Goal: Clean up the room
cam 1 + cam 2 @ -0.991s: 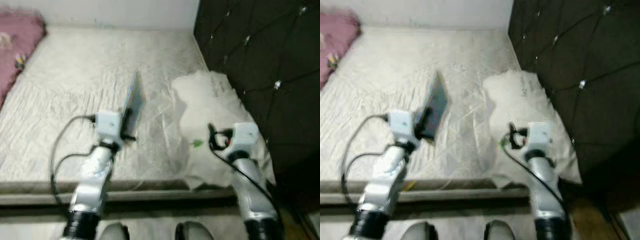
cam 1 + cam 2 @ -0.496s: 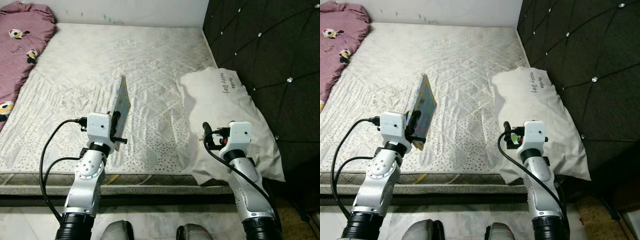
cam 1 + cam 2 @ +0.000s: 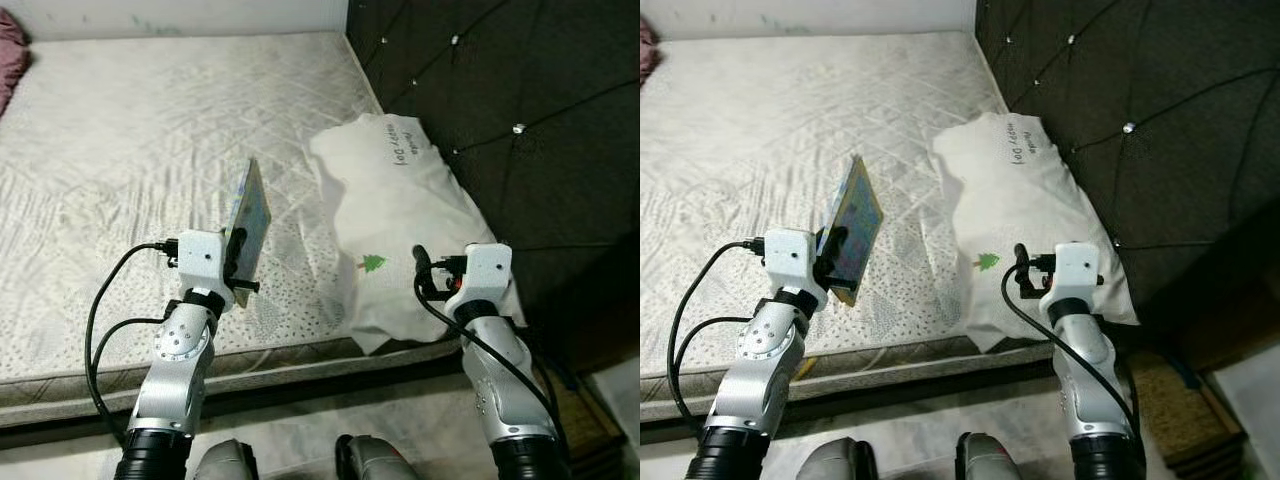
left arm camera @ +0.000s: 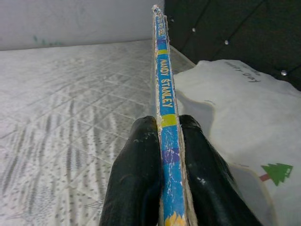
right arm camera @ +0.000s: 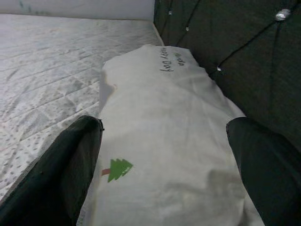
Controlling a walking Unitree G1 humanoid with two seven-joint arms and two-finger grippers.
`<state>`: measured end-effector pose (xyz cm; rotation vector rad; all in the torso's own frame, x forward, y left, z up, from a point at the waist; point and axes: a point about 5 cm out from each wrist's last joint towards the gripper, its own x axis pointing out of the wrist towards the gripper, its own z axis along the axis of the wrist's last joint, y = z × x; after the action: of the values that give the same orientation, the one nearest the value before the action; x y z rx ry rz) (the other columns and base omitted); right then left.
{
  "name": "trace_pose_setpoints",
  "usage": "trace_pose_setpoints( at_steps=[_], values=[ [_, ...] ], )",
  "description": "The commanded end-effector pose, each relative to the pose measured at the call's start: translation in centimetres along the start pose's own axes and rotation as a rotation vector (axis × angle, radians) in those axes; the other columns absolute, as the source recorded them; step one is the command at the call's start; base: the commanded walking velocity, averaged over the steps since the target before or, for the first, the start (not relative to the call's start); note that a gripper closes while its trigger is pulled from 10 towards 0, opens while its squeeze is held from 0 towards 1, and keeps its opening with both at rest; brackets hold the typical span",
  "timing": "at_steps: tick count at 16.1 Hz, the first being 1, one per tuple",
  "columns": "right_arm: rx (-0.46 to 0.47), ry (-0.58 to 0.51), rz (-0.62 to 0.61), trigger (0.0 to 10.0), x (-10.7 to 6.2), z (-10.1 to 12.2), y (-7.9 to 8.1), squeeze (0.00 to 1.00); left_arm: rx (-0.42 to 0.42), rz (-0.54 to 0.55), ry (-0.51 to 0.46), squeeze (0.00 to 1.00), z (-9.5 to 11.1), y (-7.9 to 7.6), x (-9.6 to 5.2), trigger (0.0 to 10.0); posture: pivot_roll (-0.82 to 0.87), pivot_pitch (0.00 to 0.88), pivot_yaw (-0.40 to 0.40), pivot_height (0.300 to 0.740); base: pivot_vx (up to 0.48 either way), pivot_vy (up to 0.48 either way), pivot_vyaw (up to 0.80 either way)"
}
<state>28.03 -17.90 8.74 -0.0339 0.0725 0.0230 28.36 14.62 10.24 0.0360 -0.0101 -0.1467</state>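
The robot is standing at the edge of a bed [image 3: 130, 130] with a bare quilted mattress, both arms raised in front of it. The left gripper [image 4: 162, 155] is clenching a thin book [image 3: 248, 215] by its lower edge, the jaws pressed flat on either cover. The book is standing upright on edge in the air well above the mattress, its blue spine facing the wrist camera.

The right gripper [image 5: 162, 169] is hovering over the near end of a white pillow [image 3: 395, 210], its jaws spread wide and holding nothing. The pillow is lying along the dark tufted headboard [image 3: 500, 90], its near corner hanging a little past the mattress edge. A small green tree print [image 3: 372, 264] is showing on it just beside the right wrist.

As for progress, one loose item is in hand but is not yet put away, and no shelf or table for it is visible here. The pillow is looking rumpled and skewed, so straightening it probably remains to be done. At the far left edge of the bed a sliver of pink cloth [image 3: 8, 60] is showing, likely another thing to be tidied. I would judge the cleanup to be in an early or middle stage, with carrying the book to a proper place as the step in hand.
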Motion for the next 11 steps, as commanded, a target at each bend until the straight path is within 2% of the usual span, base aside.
trace_pose_setpoints(
  at_steps=[1,7,11],
  values=[
    [-0.005,-0.008,-0.003,10.0,0.0,0.21,-0.02,0.0,0.004,0.0,-0.053,0.0,1.15,0.31,0.05,10.0,-0.05,0.08,-0.016,0.74,0.0,0.0,0.0],
    [-0.009,-0.009,-0.003,10.0,0.02,0.2,-0.05,0.0,-0.004,-0.017,-0.057,0.0,1.22,0.02,0.11,10.0,-0.05,0.078,-0.016,0.74,0.0,0.0,0.0],
    [-0.011,-0.008,-0.003,10.0,0.08,0.25,-0.06,0.0,-0.008,-0.022,-0.061,0.0,1.29,-0.11,0.18,10.0,-0.05,0.082,-0.018,0.74,0.263,0.0,0.0]
  ],
)
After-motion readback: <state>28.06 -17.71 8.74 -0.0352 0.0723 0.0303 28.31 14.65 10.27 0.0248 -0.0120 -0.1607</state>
